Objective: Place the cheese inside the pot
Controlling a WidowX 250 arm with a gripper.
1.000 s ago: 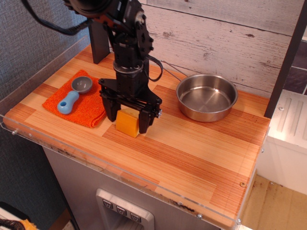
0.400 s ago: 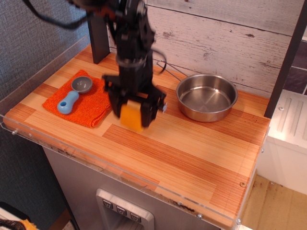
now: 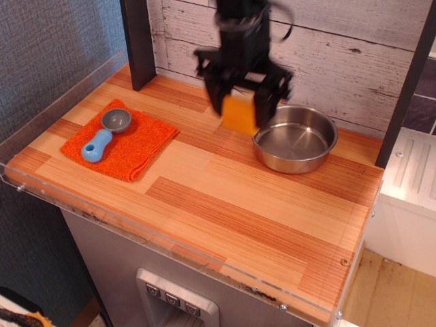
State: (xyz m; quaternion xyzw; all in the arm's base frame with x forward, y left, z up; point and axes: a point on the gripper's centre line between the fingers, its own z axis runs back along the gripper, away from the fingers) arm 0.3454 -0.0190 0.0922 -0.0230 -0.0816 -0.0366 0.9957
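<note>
Striped wooden counter (image 3: 225, 204), whitewashed plank wall behind, clear acrylic lip along front and left edges.

Gripper (image 3: 240, 114): raised well above the counter, near the back wall, image slightly motion-blurred. Dark fingers (image 3: 214, 92) pressed in on both flanks of the cheese (image 3: 239, 113); pinching it, wedge hanging clear of the wood. No contact with any other item.

Cheese: orange-yellow block, held between the fingers, lower edge level with or just above the pot rim as viewed. Orientation of its long axis not readable through the blur; appears roughly upright in the grasp.

Pot (image 3: 294, 138): round, shiny steel, empty, resting on the counter toward the right rear. Thin wire handle (image 3: 246, 103) partly hidden behind the gripper.

Governing relation: pot centre lies to the image-right of the held cheese and slightly nearer the camera. Cheese sits over or just outside the pot's left rim; which of the two, not determinable from this single view. Judgement: remaining travel is a short sideways shift to image-right, then a lowering and release over the bowl's middle. Risk judged: release too early, wedge striking the rim and tumbling outside.

Count: one arm, one gripper, one cheese, one pot. Also one orange cloth (image 3: 139, 142) at left, well apart from the pot, bearing one grey-and-blue scoop (image 3: 103, 135). Neither involved.
</note>
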